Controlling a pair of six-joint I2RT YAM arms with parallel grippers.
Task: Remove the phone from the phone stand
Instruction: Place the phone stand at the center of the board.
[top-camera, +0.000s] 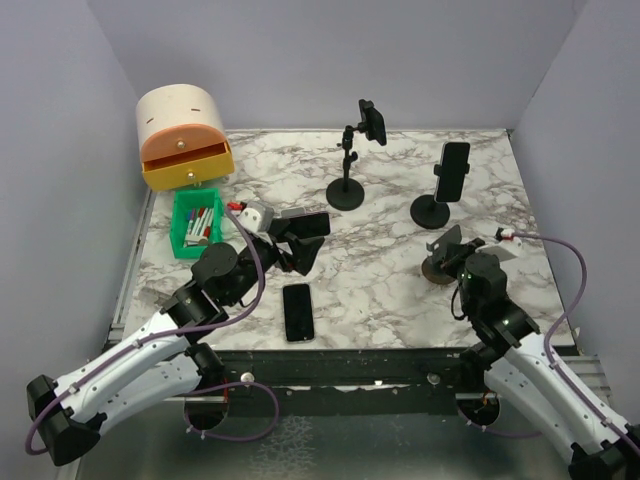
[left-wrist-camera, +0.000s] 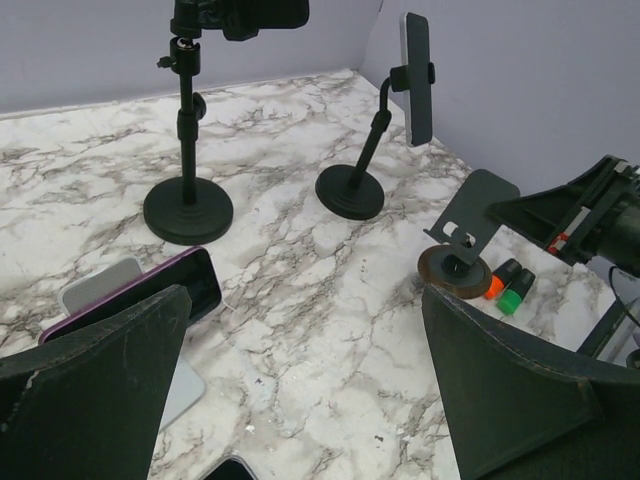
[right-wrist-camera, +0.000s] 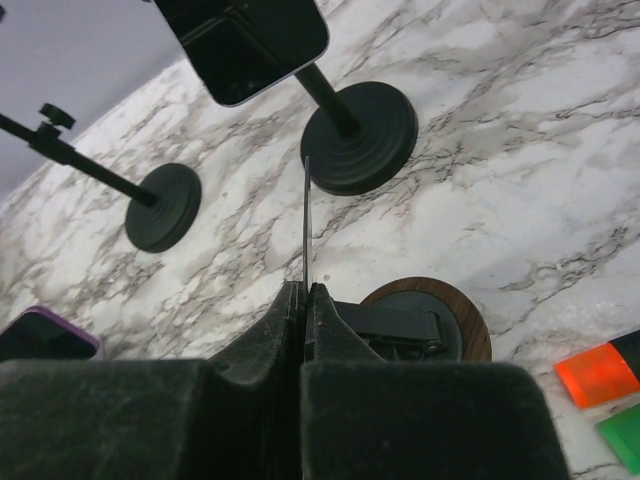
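Observation:
A black phone (top-camera: 298, 311) lies flat on the marble table near the front edge. Only its corner (left-wrist-camera: 232, 468) shows in the left wrist view. My left gripper (top-camera: 310, 240) hangs just behind it, open, with bare table between its fingers (left-wrist-camera: 305, 330). A small phone stand with a round wooden base (top-camera: 438, 268) stands at the right and carries no phone. My right gripper (top-camera: 449, 250) is shut on that stand's thin upright plate (right-wrist-camera: 306, 215), above the base (right-wrist-camera: 472, 318). Two tall stands at the back hold phones (top-camera: 372, 122) (top-camera: 452, 170). A purple-cased phone (left-wrist-camera: 140, 295) leans on a white stand.
An orange and beige drawer box (top-camera: 182, 138) and a green bin of markers (top-camera: 195, 222) sit at the back left. Orange and green highlighters (left-wrist-camera: 506, 284) lie beside the wooden base. The tall stands' round bases (top-camera: 346, 193) (top-camera: 431, 211) stand mid-table.

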